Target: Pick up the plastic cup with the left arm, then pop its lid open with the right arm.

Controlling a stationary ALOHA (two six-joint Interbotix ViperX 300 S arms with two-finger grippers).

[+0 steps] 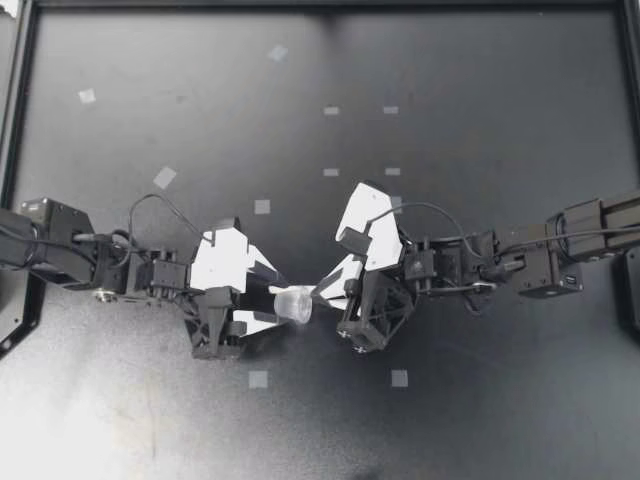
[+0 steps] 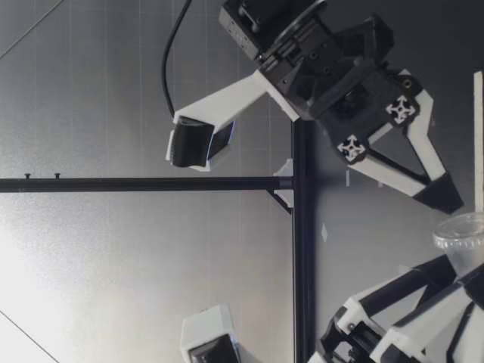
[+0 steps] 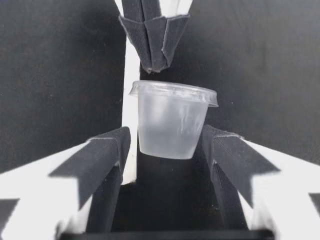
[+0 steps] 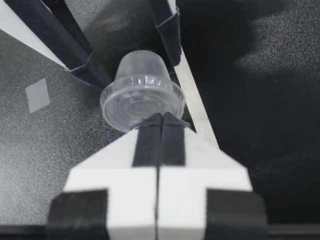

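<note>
Left gripper [image 1: 268, 298] open around clear cup [image 1: 293, 302], above table [image 1: 450, 100] centre. Right gripper [image 1: 322, 290] fingers closed together, at cup's rim.

A dark, matte table [image 1: 500, 90] seen from above, bordered by a black frame [image 1: 320, 4]. Small pale tape squares [image 1: 258, 379] lie flat on it, scattered well apart. A tilted tape piece [image 1: 165, 177] lies toward the left side.

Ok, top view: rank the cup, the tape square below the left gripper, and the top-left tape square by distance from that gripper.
1. lidded cup, between the left gripper's open fingers.
2. lower tape square, just below the gripper.
3. top-left tape square, far corner.
</note>
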